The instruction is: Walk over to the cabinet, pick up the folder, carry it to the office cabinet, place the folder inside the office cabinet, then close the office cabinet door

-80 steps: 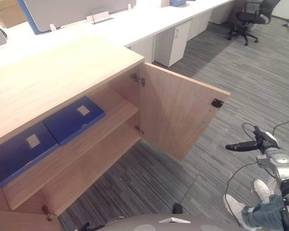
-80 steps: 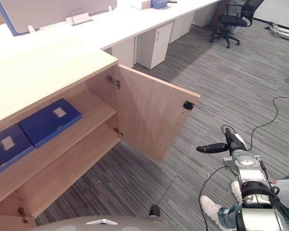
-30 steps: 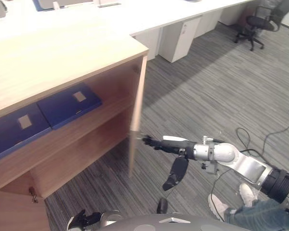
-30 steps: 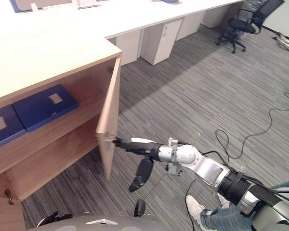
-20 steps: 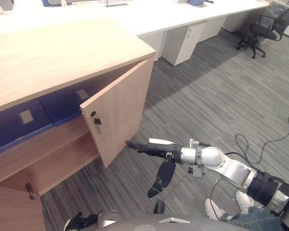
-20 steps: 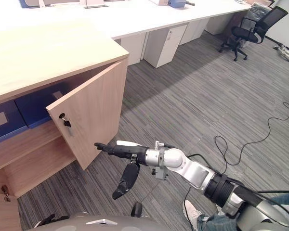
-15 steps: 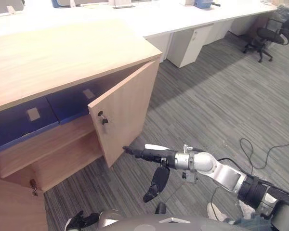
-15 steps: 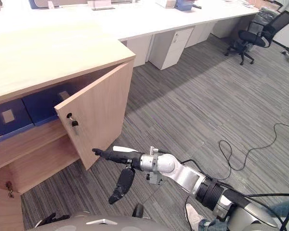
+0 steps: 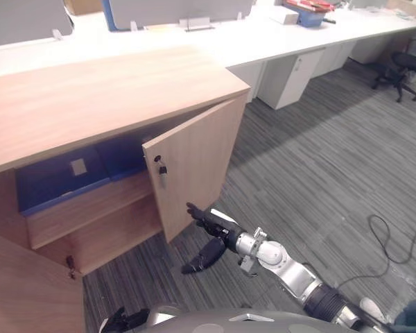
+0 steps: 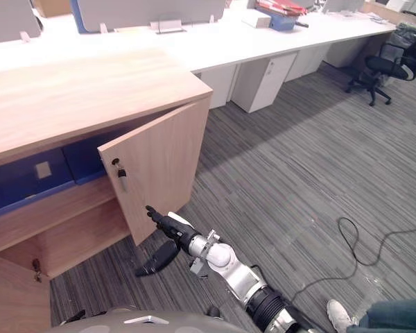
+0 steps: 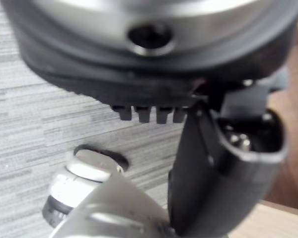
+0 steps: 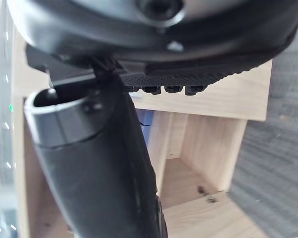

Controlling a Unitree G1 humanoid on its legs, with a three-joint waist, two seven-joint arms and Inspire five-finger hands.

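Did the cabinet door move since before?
Yes. The door has swung from wide open toward the cabinet, closing most of the way and partly hiding the blue folders.

A long white counter [image 10: 194, 38] runs across the back of the room. A grey partition screen [image 10: 145, 10] with a blue edge stands along the counter's far side. Toward the counter's right end sit a small white box [image 10: 252, 18] and, just beside it, a blue tray [image 10: 283, 21] stacked with red papers. Two white drawer units [image 10: 263, 82] stand under the counter. A black office chair [image 10: 385, 65] stands off its right end. Grey striped carpet [image 10: 312, 152] spreads in front of the counter, and well away from the counter a person's white shoe [image 10: 338, 315] and jeans leg [image 10: 396, 312] rest on it.
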